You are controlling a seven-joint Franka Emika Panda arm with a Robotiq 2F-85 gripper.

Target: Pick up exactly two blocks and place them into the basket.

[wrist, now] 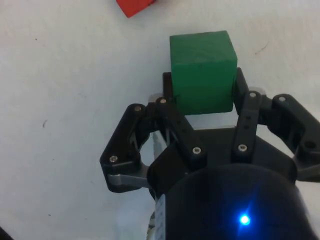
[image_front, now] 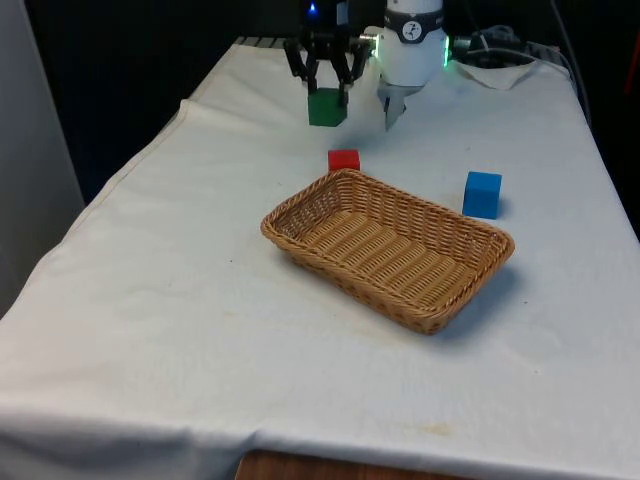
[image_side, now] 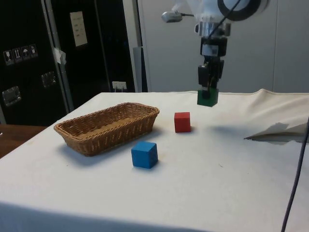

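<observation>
The gripper hangs above the worktop, jaws pinching a green block. The empty basket lies below and beyond the red block, toward the front camera.

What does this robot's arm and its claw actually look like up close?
The arm is smooth, rounded and white, with a black ring at a joint and a green glow beside it. The claw is matt black: two fingers on jointed links, fastened with small silver screws to a rounded black body. A thin black cable runs down the wrist in the side view.
</observation>
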